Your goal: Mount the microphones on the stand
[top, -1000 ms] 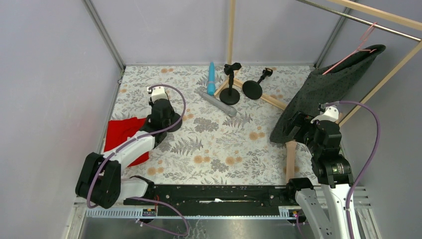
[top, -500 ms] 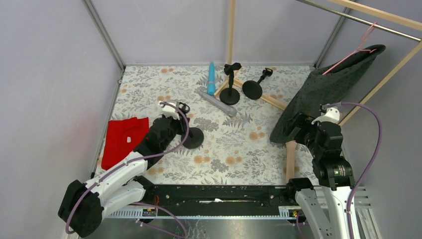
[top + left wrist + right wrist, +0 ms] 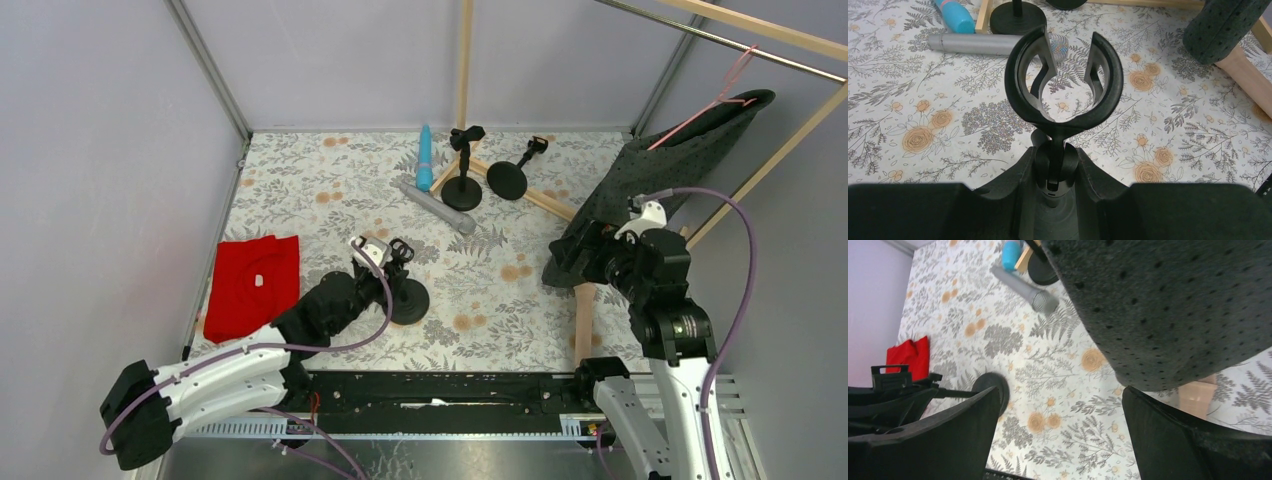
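Note:
My left gripper (image 3: 388, 266) is shut on the neck of a black microphone stand (image 3: 408, 300) that stands at the near middle of the table. In the left wrist view my gripper (image 3: 1052, 167) clamps the stem below the stand's empty round clip (image 3: 1064, 107). The silver-grey microphone (image 3: 435, 207) and the cyan-blue microphone (image 3: 425, 158) lie at the back middle; both show in the left wrist view, silver (image 3: 983, 44) and cyan (image 3: 955, 14). The peach-pink microphone lies at the right, partly hidden by the dark cloth. My right gripper (image 3: 578, 250) is open and empty by the dark cloth.
Two more black stands (image 3: 461, 190) (image 3: 508, 180) are at the back by the wooden frame (image 3: 585, 320), one of them tipped over. A dark dotted cloth (image 3: 650, 180) hangs on a pink hanger at the right. A red cloth (image 3: 250, 283) lies at the left.
My left arm has carried the black stand from beside the red cloth rightward and nearer, to the near middle. My right gripper has shifted a little left toward the dark cloth.

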Robot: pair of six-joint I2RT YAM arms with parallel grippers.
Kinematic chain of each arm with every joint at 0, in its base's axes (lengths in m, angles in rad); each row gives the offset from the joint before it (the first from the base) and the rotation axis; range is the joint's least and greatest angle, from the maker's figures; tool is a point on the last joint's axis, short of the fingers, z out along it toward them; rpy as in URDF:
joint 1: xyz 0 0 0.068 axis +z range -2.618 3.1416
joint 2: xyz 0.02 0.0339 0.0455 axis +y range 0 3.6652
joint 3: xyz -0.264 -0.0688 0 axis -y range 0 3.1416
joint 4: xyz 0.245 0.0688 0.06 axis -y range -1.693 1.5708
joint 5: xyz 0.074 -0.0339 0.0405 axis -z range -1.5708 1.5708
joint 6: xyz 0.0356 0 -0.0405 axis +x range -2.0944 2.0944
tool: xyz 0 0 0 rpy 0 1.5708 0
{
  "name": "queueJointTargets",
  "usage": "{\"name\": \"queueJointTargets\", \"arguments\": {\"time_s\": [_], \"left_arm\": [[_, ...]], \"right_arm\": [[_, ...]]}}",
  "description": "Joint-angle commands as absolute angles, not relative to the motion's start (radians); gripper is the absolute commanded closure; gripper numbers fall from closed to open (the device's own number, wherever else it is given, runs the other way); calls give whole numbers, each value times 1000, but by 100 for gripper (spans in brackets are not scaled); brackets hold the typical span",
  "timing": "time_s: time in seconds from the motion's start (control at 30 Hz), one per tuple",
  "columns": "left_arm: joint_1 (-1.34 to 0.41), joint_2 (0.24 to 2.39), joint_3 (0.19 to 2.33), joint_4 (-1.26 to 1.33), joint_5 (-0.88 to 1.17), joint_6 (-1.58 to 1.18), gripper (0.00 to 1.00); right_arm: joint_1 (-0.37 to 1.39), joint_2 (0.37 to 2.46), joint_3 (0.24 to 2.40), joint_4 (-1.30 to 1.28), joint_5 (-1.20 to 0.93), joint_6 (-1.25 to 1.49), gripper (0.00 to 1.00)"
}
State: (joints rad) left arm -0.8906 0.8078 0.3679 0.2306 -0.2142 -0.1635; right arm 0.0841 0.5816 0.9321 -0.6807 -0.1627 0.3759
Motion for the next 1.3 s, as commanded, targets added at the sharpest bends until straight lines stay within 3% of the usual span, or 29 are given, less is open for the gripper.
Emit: {"name": "queueJointTargets", "arguments": {"time_s": [0.0, 0.2, 0.43, 0.6, 0.97, 1.27], "left_arm": [[-916, 775, 347, 295, -278, -156, 100], [-915, 753, 324, 306, -290, -159, 100], [-917, 744, 318, 300, -288, -162, 100], [-916, 727, 308, 301, -302, -163, 100], [-917, 738, 315, 301, -298, -167, 100], [-917, 737, 315, 300, -306, -166, 100]], "right_arm": [[81, 654, 955, -671, -297, 405, 4], [156, 735, 933, -623, -299, 451, 8], [651, 899, 938, -566, 126, 559, 9], [757, 1027, 949, -559, 267, 630, 11], [751, 953, 805, -855, 698, 1070, 1], [342, 924, 689, -664, 489, 866, 0]]}}
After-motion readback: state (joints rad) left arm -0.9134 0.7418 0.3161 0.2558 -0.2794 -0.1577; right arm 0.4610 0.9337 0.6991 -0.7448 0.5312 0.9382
